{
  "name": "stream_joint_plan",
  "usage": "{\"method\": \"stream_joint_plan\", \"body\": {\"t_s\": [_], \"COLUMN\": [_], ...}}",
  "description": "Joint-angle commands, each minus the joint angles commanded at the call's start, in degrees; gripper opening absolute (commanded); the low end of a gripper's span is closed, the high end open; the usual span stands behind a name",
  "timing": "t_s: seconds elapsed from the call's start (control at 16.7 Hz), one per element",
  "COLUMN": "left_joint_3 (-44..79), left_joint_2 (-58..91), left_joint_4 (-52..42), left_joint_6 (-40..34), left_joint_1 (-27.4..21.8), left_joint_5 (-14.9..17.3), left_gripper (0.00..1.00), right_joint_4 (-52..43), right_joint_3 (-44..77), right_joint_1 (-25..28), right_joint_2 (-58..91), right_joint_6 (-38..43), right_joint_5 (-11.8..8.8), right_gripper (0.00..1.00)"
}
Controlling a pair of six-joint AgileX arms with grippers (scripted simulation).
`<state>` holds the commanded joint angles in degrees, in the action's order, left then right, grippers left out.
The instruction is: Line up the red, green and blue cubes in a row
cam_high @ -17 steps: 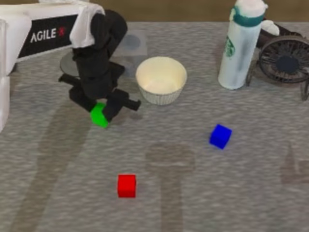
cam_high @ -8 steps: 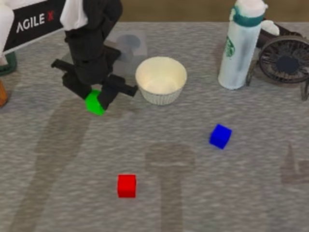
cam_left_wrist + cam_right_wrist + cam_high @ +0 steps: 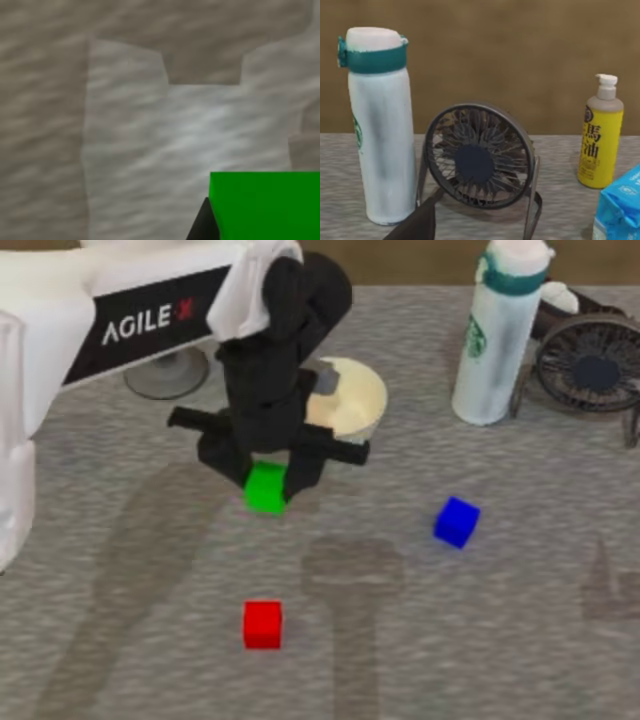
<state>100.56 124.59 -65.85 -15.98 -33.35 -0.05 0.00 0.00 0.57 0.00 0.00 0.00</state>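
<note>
Broadly, the table (image 3: 520, 640) shows bare grey surface across its near half, with wide free room between and around the loose cubes. Clutter sits along the far edge: at the far right stand a bottle (image 3: 497, 330) and a fan (image 3: 590, 365), well apart from the cubes. The bowl (image 3: 355, 400) sits far centre, partly covered by the left arm (image 3: 150, 320), which reaches in from the left.

Left gripper (image 3: 266, 478) hangs just in front of the bowl, fingers closed onto the green cube (image 3: 266, 487), one finger on each side. Left wrist view: green cube (image 3: 265, 205) fills one corner, a dark finger (image 3: 202, 225) against its side.

Blue cube (image 3: 456, 521) lies right of centre. Red cube (image 3: 262, 624) lies nearer the front edge, straight in front of the green cube, well apart from it.

Right gripper: not visible from above; I cannot tell its state.
</note>
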Motion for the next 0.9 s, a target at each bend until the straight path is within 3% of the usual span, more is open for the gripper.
{"method": "stream_joint_plan", "body": {"t_s": [0.42,0.6,0.9], "left_joint_3": [-5.58,-6.8,-6.68], "left_joint_2": [-5.11,-6.75,-6.62], "left_joint_4": [0.33,0.8,0.81], "left_joint_6": [-28.57,-33.21,-33.34], "left_joint_1": [-13.63,-16.44,-16.36], "left_joint_5": [-0.3,-0.46,-0.45], "left_gripper": [0.0,0.0,0.0], "right_joint_4": [0.0,0.0,0.0], "right_joint_3": [0.0,0.0,0.0], "right_joint_1": [0.0,0.0,0.0], "right_joint_2": [0.0,0.0,0.0], "right_joint_6": [0.0,0.0,0.0], "right_joint_5": [0.0,0.0,0.0], "right_gripper": [1.0,1.0,1.0]}}
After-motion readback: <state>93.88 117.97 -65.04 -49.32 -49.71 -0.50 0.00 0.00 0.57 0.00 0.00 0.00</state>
